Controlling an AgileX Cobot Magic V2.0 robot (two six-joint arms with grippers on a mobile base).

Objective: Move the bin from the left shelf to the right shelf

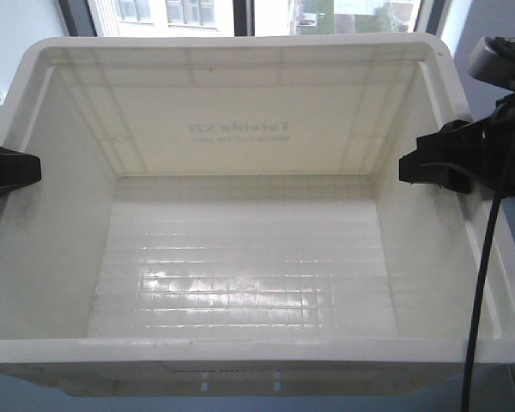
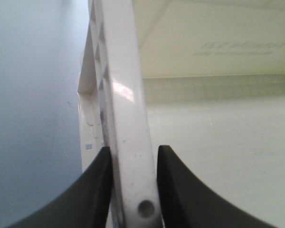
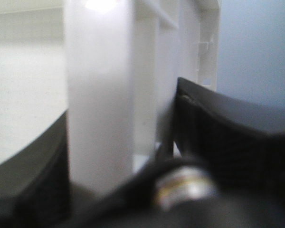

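Leftmost in the front view, the left gripper (image 1: pixel 10 170) reaches in as a black wedge over the side rim of the bin (image 1: pixel 240 129). Its wrist camera shows the two dark fingers (image 2: pixel 97 190) pinched narrow on either side of that white ribbed rim, one outside and one inside, both touching the plastic. Past the rim on the outer side lies a plain blue-grey surface (image 2: pixel 33 118), smooth and without detail; whether it is floor or wall cannot be told.

The bin fills nearly the whole front view, open side up and empty, held between the two grippers. Its grid-textured floor (image 1: pixel 249 283) is glossy and catches bright patches of light. Black print (image 1: pixel 240 130) shows mirrored through the pale far wall. What the bin rests on is hidden under it.

Behind the far rim stands a window (image 1: pixel 189 13) with a dark frame, and a building in daylight outside.

On the right side, the right gripper (image 1: pixel 433 163) clamps the opposite rim in the same way. The right wrist view, blurred, shows black fingers (image 3: pixel 218 133) close against both faces of the white rim. A black cable (image 1: pixel 485 283) hangs down from the right arm across the bin's corner. Beyond that rim is more flat blue background (image 3: pixel 256 47).
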